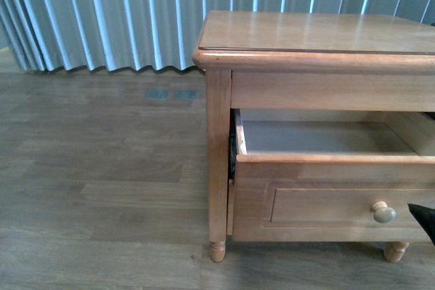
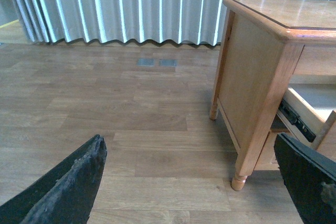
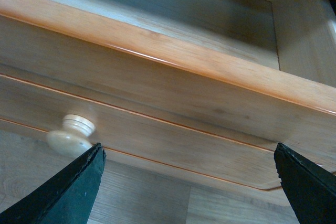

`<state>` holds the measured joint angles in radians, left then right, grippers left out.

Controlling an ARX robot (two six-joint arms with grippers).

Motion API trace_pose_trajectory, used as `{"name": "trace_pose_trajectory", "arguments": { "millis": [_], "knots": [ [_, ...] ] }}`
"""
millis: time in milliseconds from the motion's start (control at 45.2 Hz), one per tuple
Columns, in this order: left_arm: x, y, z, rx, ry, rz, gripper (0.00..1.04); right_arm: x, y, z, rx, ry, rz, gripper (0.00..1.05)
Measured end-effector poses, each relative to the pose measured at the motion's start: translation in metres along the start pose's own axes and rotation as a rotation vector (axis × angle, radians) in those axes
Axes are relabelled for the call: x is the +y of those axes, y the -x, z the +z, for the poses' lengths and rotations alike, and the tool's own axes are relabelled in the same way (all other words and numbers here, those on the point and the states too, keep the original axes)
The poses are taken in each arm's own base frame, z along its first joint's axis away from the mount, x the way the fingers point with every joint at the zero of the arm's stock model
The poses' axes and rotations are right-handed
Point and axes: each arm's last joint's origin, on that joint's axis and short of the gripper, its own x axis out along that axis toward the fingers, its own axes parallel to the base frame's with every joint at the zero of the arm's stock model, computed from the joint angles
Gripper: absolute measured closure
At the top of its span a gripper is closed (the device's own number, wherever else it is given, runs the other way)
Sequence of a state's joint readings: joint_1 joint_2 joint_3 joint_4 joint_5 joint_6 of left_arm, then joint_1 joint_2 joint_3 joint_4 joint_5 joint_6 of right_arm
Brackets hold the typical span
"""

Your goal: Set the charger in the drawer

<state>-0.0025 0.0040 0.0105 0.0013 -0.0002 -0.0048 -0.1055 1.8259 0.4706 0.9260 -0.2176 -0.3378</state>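
Below nightstand's [image 1: 312, 32] top, drawer [image 1: 326, 195] stood pulled out, pale interior bare but for a small black thing. Right gripper [image 3: 189, 182] hovered just in front of drawer's panel front, fingers [image 3: 68, 192] spread wide, round knob [image 3: 72, 135] near one fingertip. Left gripper [image 2: 189, 182] hung over wood floor [image 2: 131, 119] beside nightstand, spread wide, holding nothing. Charger likely partly visible in right wrist view.

My front camera faces the nightstand [image 1: 319, 39] and its open drawer [image 1: 326, 195] from near. My left wrist camera sees its side, further off; my right wrist camera sits close against the drawer front, sharing the knob [image 3: 72, 135].
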Motion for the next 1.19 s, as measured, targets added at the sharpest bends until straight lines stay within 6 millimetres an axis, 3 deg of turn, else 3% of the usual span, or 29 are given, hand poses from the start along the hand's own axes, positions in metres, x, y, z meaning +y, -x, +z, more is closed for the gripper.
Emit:
{"name": "trace_pose_trajectory", "arguments": {
  "millis": [730, 974, 1195],
  "knots": [
    [0.000, 0.000, 0.000, 0.000, 0.000, 0.000, 0.06, 0.025, -0.114, 0.057, -0.072, -0.051, -0.050, 0.08],
    [0.000, 0.000, 0.000, 0.000, 0.000, 0.000, 0.06, 0.029, -0.125, 0.054, -0.046, -0.075, -0.066, 0.08],
    [0.000, 0.000, 0.000, 0.000, 0.000, 0.000, 0.06, 0.019, -0.115, 0.053, -0.067, -0.087, -0.029, 0.08]
  ]
}}
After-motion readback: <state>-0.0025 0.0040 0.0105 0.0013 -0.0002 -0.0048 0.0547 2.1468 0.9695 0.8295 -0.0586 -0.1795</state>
